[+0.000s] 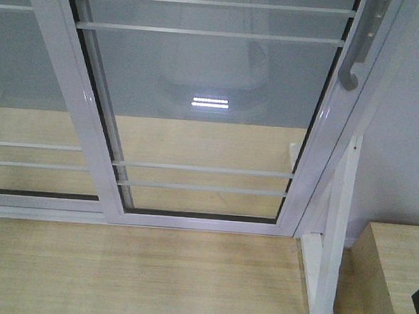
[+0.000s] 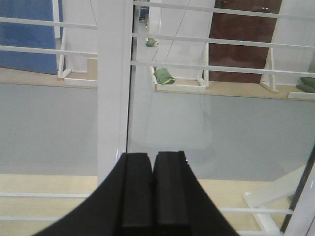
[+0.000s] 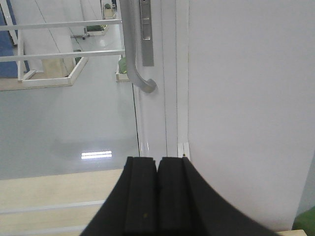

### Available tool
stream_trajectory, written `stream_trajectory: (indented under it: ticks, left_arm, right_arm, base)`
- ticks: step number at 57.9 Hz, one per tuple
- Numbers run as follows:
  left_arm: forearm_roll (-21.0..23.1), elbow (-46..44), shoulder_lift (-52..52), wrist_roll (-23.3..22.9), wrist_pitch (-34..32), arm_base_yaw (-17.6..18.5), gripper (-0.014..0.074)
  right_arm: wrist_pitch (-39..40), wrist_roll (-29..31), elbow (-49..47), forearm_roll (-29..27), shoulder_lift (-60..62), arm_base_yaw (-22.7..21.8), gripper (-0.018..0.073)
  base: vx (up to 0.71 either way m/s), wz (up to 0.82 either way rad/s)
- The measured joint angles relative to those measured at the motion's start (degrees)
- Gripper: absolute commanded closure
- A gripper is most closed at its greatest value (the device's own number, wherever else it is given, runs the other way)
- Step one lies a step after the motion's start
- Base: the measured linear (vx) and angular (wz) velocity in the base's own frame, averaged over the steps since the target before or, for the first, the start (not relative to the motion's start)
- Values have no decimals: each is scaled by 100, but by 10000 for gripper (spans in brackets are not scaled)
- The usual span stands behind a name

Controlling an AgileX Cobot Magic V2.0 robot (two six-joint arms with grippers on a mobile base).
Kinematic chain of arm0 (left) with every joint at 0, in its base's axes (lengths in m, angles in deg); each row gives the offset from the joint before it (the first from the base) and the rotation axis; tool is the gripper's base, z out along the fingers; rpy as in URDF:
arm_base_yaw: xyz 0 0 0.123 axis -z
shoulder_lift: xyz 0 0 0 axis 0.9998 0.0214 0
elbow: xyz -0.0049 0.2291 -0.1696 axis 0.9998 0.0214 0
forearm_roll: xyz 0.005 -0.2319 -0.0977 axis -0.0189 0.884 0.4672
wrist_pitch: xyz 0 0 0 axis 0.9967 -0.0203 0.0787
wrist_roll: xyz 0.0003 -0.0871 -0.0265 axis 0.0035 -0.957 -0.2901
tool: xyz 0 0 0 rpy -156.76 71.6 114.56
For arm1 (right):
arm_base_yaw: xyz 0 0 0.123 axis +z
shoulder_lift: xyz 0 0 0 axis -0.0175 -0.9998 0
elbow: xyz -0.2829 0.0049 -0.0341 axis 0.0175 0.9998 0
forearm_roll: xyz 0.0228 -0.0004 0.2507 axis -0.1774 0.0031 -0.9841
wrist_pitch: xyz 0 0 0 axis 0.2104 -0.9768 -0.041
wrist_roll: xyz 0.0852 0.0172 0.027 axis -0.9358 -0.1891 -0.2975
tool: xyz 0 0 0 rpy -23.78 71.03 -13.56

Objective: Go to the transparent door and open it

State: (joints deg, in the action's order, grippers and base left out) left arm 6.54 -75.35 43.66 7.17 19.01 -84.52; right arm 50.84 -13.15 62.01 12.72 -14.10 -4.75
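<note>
The transparent door fills the middle of the front view: clear glass in a white frame with thin white horizontal bars. Its curved grey pull handle is on the right stile at the top right. The handle also shows in the right wrist view, above and a little left of my right gripper, whose black jaws are shut and empty, short of the door. My left gripper is shut and empty, facing the white stile where the two panels overlap. Only a small black bit of my right arm shows in the front view, at the lower right edge.
A second white-framed glass panel without a handle stands to the left. A white post and a white wall bound the door on the right. A light wooden box sits at the lower right. Wooden floor lies in front.
</note>
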Motion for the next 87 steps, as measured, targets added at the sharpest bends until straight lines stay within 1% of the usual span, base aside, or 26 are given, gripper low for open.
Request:
stream_trajectory:
  ticks: [31,74,87]
  left_arm:
    - [0,0,0,0,-8,0,603]
    - [-5,1,67,18,36,-10,603]
    - [-16,1,67,18,36,-17,603]
  right_arm:
    - [0,0,0,-6,0,0,568]
    - [-41,0,-2,-4,0,48,568]
    - [-256,0,-2,-4,0,48,568]
  base:
    - [17,1]
    - [0,-1]
    - [0,0]
